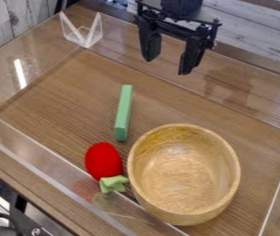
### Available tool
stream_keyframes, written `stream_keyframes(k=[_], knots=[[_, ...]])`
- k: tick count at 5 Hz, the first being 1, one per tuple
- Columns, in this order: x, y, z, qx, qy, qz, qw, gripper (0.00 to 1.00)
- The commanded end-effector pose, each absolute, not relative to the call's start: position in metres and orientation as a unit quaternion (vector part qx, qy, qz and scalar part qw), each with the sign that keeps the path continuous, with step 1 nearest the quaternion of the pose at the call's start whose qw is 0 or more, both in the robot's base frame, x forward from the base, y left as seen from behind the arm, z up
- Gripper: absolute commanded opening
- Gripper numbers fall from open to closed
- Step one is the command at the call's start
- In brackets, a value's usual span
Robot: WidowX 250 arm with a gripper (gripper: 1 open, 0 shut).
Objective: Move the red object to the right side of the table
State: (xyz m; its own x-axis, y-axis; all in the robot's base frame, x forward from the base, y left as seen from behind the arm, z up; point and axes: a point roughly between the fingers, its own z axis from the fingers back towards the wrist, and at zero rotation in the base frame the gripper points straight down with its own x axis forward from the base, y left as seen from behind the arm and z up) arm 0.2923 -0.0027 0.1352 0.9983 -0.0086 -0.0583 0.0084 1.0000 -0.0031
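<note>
The red object (102,160), a small red toy fruit with a light-green leafy stem, lies on the brown wood-grain table (216,97) near the front left, touching the rim of the wooden bowl. My black gripper (169,55) hangs above the far middle of the table, pointing down. Its two fingers stand apart with nothing between them. It is well away from the red fruit.
A round light wooden bowl (183,173) sits at the front, right of the fruit. A flat green bar (124,112) lies just behind the fruit. Low clear acrylic walls (38,161) border the table. A clear angled bracket (80,30) stands at the far left.
</note>
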Motion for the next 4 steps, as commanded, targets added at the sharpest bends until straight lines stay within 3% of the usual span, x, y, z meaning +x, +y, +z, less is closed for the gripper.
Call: stream_keyframes(k=[1, 4], knots=[[0.285, -0.003, 0.122, -0.001, 0.044, 0.011, 0.999, 1.00], [0.206, 0.034, 0.109, -0.029, 0.012, 0.252, 0.967, 1.00]])
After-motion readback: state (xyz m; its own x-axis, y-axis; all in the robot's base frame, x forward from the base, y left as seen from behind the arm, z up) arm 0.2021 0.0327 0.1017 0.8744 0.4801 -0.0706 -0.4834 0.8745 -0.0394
